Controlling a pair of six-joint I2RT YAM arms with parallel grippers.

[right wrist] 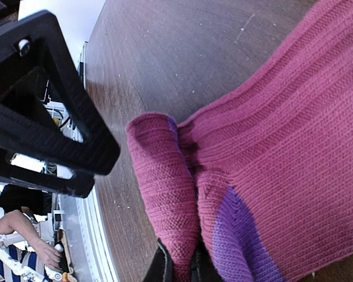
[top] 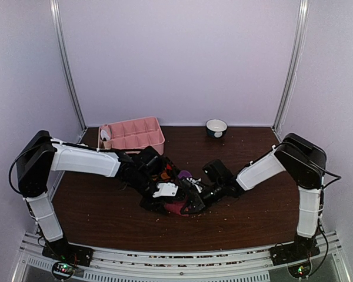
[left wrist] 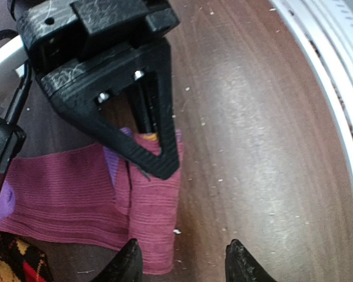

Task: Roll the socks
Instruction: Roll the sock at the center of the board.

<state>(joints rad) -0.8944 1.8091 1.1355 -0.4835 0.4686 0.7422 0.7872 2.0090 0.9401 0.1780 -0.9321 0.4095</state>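
Table (top: 106, 217), white item (top: 105, 135) in tray (top: 136, 143); right claw (right wrist: 182, 267) tight on sock (right wrist: 282, 147), left claw (left wrist: 185, 261) agape.

Both arms reach inward and meet over the middle of the tabletop (top: 94, 205), nearer its front edge. The left gripper (top: 163, 192) and right gripper (top: 194, 200) crowd together over a magenta sock (top: 176, 207); the left one is half open, the right one nearly closed on the sock. A black argyle sock (top: 165, 174) lies just behind. A pink tray (top: 132, 134) sits at the far left corner, and a small bowl (top: 216, 127) by the far edge.
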